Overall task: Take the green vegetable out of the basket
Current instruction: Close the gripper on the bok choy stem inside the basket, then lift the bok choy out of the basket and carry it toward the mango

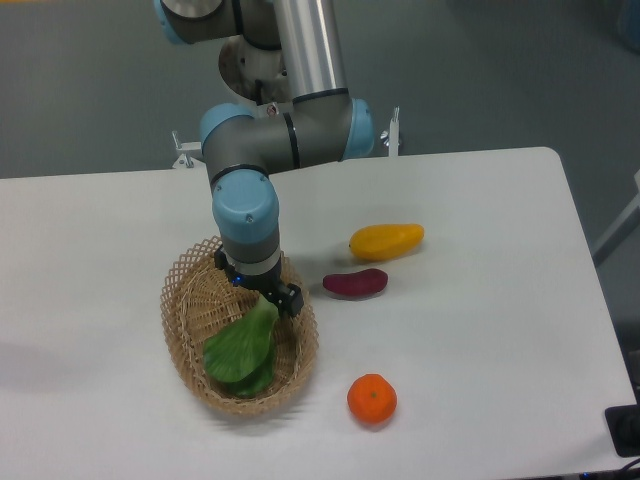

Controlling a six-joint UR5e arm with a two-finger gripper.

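The green vegetable [242, 350] has broad bright green leaves and a pale stem, and it lies in the oval tan wicker basket [190, 295] at the table's front left. My gripper [266, 297] points down into the basket at the stem end of the vegetable. Its black fingers [290, 299] sit against the pale stem and are open. The leaves rest low in the basket, toward its front rim. The arm's wrist hides the fingertips and the top of the stem.
A purple oblong vegetable [355, 283] lies just right of the basket. A yellow fruit [386, 240] lies behind it. An orange [372, 398] sits near the front edge, right of the basket. The arm's base stands at the table's back edge.
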